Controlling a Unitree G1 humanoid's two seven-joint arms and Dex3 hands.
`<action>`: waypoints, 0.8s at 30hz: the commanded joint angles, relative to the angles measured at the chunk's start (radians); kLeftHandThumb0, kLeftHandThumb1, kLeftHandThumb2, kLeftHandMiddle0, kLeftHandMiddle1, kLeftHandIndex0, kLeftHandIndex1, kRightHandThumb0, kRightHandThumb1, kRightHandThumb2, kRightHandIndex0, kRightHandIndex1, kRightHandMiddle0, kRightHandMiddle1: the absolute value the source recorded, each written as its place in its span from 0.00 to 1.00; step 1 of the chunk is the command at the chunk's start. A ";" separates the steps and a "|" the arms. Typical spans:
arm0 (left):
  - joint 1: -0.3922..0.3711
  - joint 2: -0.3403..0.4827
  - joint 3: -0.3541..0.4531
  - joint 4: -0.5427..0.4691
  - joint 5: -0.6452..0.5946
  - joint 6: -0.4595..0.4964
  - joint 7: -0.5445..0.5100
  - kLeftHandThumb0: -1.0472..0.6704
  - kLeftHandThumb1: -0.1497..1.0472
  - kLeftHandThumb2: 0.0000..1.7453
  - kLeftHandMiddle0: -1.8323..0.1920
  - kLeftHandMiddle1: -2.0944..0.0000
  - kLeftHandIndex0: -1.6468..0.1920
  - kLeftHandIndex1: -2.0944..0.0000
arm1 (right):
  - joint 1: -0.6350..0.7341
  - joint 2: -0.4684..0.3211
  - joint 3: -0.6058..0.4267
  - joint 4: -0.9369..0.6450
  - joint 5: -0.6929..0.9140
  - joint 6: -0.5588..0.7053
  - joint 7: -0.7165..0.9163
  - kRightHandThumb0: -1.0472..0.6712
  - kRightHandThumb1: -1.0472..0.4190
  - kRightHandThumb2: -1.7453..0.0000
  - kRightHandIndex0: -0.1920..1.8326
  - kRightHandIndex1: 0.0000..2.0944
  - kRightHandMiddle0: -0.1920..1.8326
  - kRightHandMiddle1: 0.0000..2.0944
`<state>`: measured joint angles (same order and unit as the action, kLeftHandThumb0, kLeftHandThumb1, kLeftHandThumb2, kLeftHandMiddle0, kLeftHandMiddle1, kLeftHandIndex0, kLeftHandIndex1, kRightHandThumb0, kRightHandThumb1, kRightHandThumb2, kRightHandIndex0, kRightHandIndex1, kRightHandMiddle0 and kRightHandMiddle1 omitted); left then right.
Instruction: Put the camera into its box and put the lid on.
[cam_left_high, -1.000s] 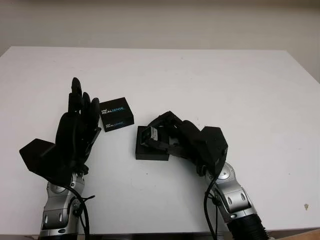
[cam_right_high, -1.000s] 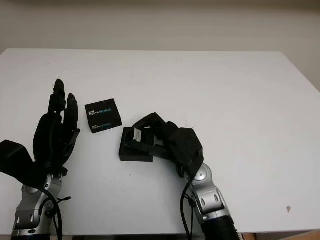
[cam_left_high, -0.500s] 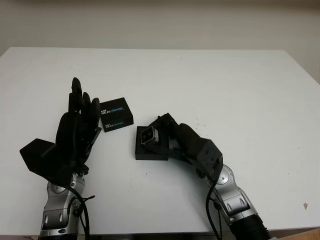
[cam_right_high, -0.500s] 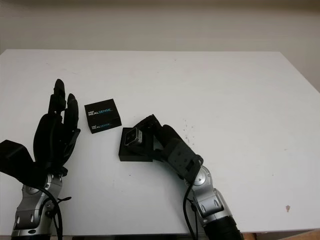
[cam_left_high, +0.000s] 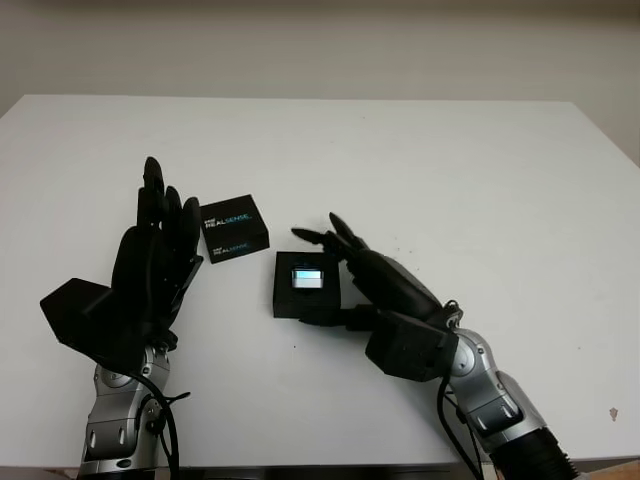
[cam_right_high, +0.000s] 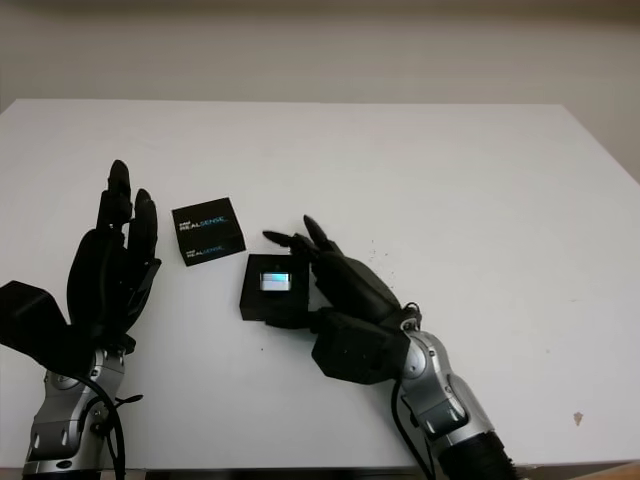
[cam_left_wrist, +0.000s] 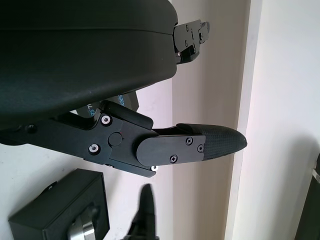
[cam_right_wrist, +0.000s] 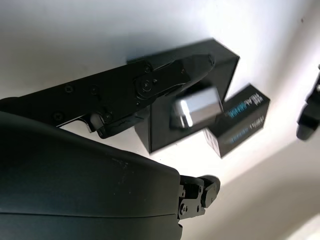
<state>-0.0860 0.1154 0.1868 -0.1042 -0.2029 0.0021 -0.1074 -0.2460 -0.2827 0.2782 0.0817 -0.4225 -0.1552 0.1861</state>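
Camera (cam_left_high: 307, 277) now sits in box (cam_left_high: 305, 298); right hand (cam_left_high: 375, 280) has released, holding nothing.

The left robot hand (cam_left_high: 155, 265) is open and stands upright at the left side, its 3 fingers pointing up and away from the robot. The right robot hand (cam_left_high: 370, 280) is open too, stretched forward and low, holding nothing.

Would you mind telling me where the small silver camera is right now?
The small silver camera sits in the open black box at the table's middle, beside the right hand.
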 joint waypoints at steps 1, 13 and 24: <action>0.005 0.003 -0.003 -0.013 -0.001 0.003 -0.004 0.19 1.00 0.25 1.00 1.00 1.00 1.00 | -0.014 -0.009 -0.016 -0.023 0.010 -0.020 -0.006 0.27 0.06 0.97 0.00 0.00 0.08 0.09; -0.003 -0.001 -0.006 -0.018 0.001 0.013 0.004 0.19 1.00 0.25 1.00 1.00 1.00 1.00 | -0.054 0.001 -0.088 -0.034 0.065 -0.085 -0.051 0.32 0.09 0.98 0.04 0.03 0.12 0.08; -0.009 -0.001 -0.012 -0.018 0.004 0.015 0.009 0.19 1.00 0.24 1.00 1.00 1.00 1.00 | -0.136 -0.032 -0.131 -0.033 0.092 -0.088 -0.032 0.33 0.13 0.97 0.32 0.19 0.20 0.46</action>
<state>-0.0864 0.1141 0.1778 -0.1045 -0.2023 0.0183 -0.0995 -0.3683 -0.2999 0.1455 0.0621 -0.3200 -0.2467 0.1497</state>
